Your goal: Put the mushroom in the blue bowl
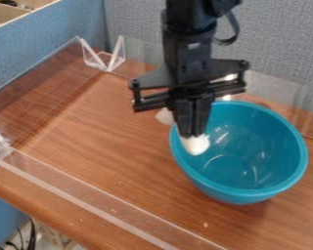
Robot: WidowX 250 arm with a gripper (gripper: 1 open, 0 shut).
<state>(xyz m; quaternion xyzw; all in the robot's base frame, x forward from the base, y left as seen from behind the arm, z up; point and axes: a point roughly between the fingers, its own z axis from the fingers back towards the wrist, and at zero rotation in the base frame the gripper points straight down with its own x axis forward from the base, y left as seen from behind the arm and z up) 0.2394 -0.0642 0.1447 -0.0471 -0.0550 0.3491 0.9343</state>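
Observation:
The black gripper point(192, 137) hangs straight down over the left inner side of the blue bowl point(250, 161), which stands on the wooden table. Its fingers are shut on the mushroom point(195, 145), whose cream-white stem shows as a pale lump at the fingertips, just inside the bowl's rim. The cap is not clearly visible. Another pale bit point(164, 116) shows behind the gripper at the bowl's left edge.
A clear acrylic wall point(67, 63) runs along the table's left and front sides, with a small clear stand point(107, 54) at the back. A blue partition stands behind. Bare wood point(81, 137) lies left of the bowl.

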